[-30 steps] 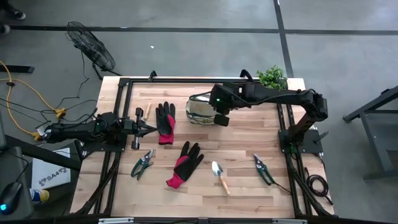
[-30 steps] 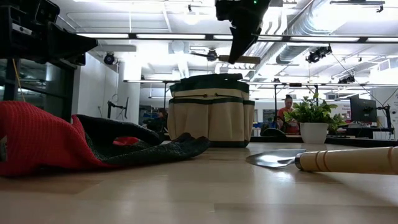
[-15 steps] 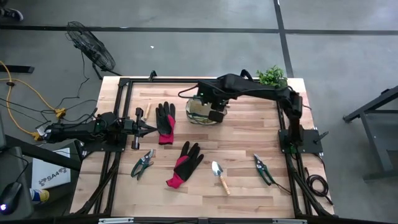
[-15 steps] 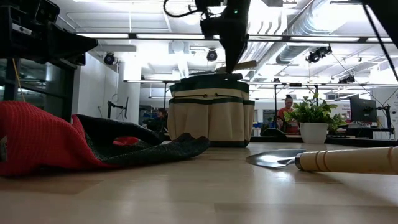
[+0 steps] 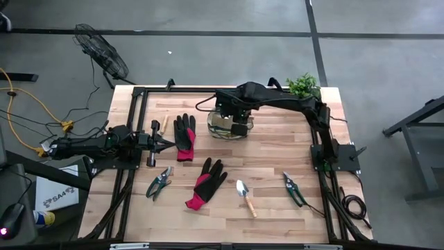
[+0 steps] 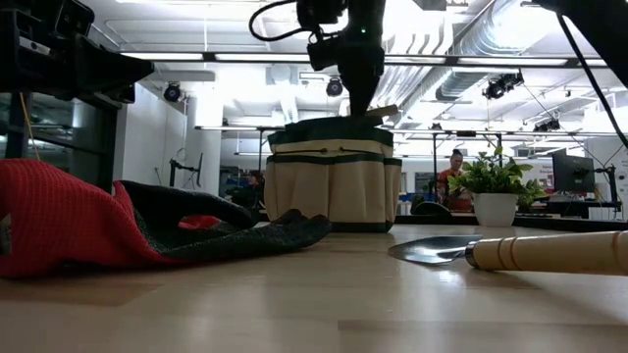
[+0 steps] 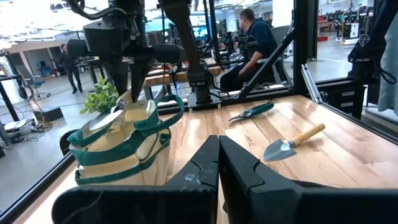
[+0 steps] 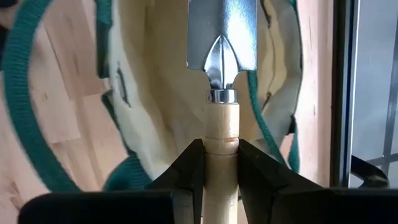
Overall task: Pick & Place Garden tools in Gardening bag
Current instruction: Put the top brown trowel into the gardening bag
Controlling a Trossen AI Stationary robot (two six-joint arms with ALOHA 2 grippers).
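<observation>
The right gripper (image 8: 221, 163), jaws clenching a wooden-handled trowel (image 8: 221, 93) blade-first over the gardening bag (image 5: 223, 126), is risking snagging a loop handle (image 8: 37, 118), while the left gripper (image 7: 219, 163) is idling shut above the desk (image 5: 277, 149)

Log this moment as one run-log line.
right gripper: shut on trowel, blade down over gardening bag | left gripper: shut, parked at table's left edge | trowel not yet released
</observation>
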